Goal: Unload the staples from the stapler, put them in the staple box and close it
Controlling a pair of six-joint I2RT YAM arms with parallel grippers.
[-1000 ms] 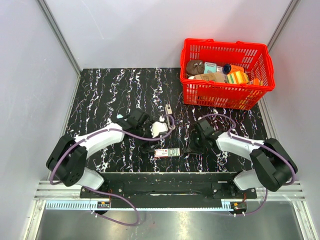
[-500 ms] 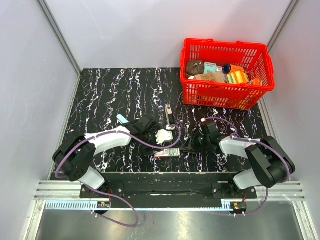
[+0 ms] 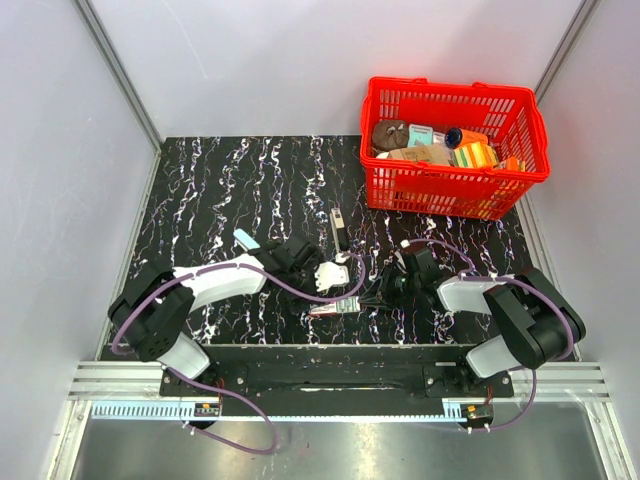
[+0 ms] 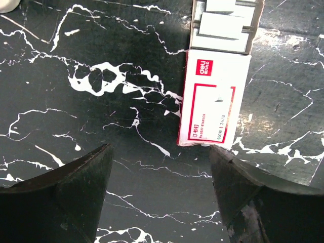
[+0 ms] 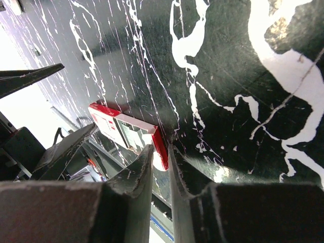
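- The left gripper [image 3: 333, 284] hangs over the near middle of the counter [image 3: 220, 190]. Its jaws are spread wide and hold nothing; in its wrist view the two dark, matte fingers [image 4: 76, 192] frame bare tabletop.
- The right gripper [image 3: 381, 292] sits low, just to the right of it near the same edge. Its jaws are drawn almost together, leaving only a thin slit, and nothing shows between them.
- The staple box [image 4: 215, 106] lies just ahead of the left fingers. It is flat printed card, red and white, with its tray slid out and grey staple strips showing. The right fingertips point at one of its ends.
- The stapler [image 3: 337, 223] lies beyond the left gripper, towards the middle of the counter and clear of the box. It is a slim, rigid bar, dark with pale metal, and its long axis runs roughly from the near edge to the far edge. Neither wrist camera shows it.
- I judge the left arm the nearer one, and it would have to reach away from the near edge to get there.
- A red plastic lattice basket [image 3: 530, 120] fills the far right corner, well apart from the stapler.
- The counter looks hard, with a glossy black-and-white marble pattern.
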